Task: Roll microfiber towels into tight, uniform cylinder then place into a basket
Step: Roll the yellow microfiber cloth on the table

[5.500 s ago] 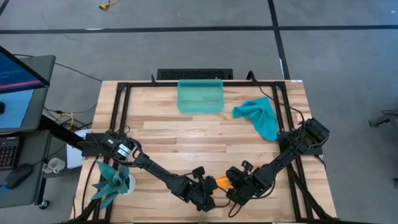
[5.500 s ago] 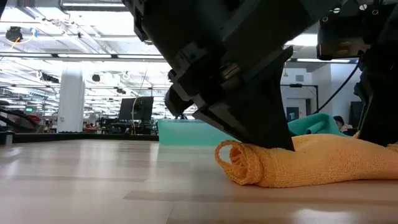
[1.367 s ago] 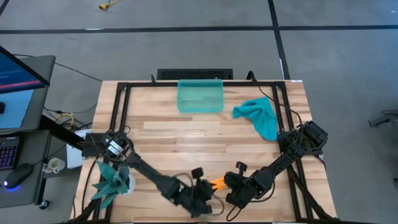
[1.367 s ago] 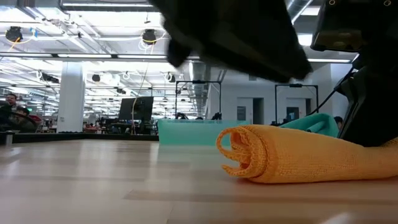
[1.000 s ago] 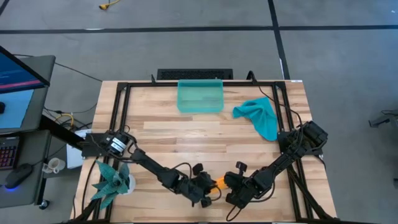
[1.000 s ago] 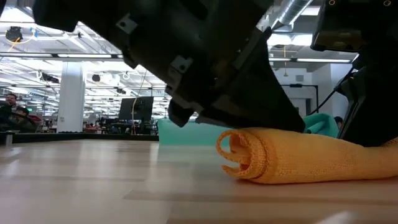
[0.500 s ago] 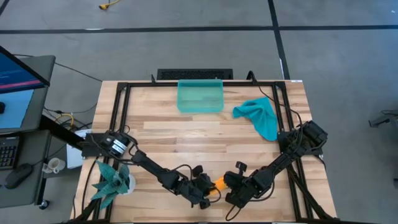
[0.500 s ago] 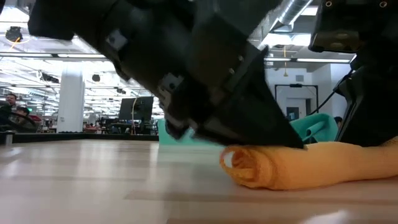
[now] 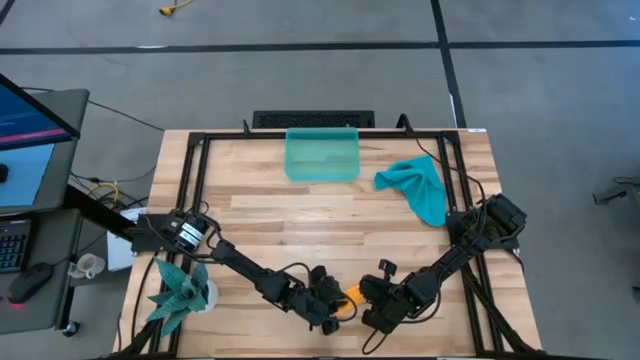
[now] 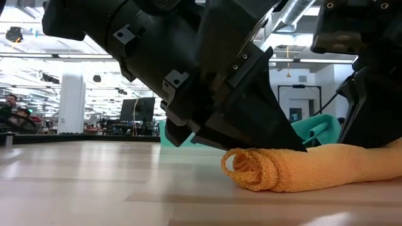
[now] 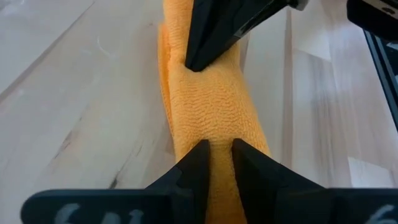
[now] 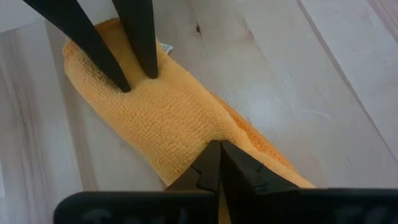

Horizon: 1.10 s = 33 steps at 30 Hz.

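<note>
A: Entry, left to right across the high view. Left arm runs from the left edge of the counter (image 9: 250,215) down toward lower centre. Left tool (image 9: 330,305) sits on the left end of the orange towel (image 9: 352,295).

B: State of that tool?

A: Left wrist view: the two fingers stand slightly apart and straddle the towel roll, tips pressed into the cloth, pinching a ridge of it. In the low view the roll's coiled end shows just below the tool, lying on the counter.

B: Long axis of the roll?

A: Runs roughly left to right in the high view, from one tool to the other. Each tool holds one end and faces the other along that axis.

B: Right side?

A: Right tool (image 9: 375,312) is at the roll's right end, lower centre of the frame, with its arm coming in from the right edge. Right wrist view: fingers nearly together, tips dug into the orange cloth, nipping a thin fold.

B: Where next, by your judgement?

A: The basket (image 9: 322,155) lies well apart, at upper centre, so the roll must travel straight up the frame, crosswise to its own axis. Both arms seem about equally near. The teal towel (image 9: 418,187) lies loose at upper right, unrolled, just beside the basket.
</note>
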Available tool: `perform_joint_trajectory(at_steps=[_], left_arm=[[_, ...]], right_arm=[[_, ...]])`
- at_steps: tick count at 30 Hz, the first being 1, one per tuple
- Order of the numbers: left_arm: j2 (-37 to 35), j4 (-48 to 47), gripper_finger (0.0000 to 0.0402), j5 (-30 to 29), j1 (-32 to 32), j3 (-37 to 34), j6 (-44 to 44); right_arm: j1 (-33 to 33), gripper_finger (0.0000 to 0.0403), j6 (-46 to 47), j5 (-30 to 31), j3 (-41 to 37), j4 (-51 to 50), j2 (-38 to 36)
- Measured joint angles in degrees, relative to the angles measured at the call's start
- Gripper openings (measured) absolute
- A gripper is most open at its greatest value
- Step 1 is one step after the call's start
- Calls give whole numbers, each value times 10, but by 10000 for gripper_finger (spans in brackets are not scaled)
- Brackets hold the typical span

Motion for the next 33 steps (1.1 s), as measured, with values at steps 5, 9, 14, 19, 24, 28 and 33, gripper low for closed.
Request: perform_joint_trajectory(at_steps=[5, 9, 14, 19, 24, 28, 33], left_arm=[[0, -7, 66, 8, 0, 0, -33], [0, -11, 66, 15, 3, 0, -72], [-1, -19, 66, 19, 5, 0, -91], [-2, -24, 66, 25, 8, 0, -97], [-2, -22, 66, 25, 8, 0, -91], [-2, -22, 66, 25, 8, 0, -91], [-2, -23, 66, 25, 8, 0, -91]], right_arm=[[-3, 66, 0, 0, 0, 0, 0], [-3, 84, 0, 2, 0, -2, -3], [-4, 99, -2, -7, -2, -7, -24], [-5, 103, -5, -8, -3, -11, -33], [-9, 103, -5, -7, -2, -17, -35], [-9, 103, -5, -9, -2, -30, -44], [-4, 103, -1, -3, -3, -67, -75]])
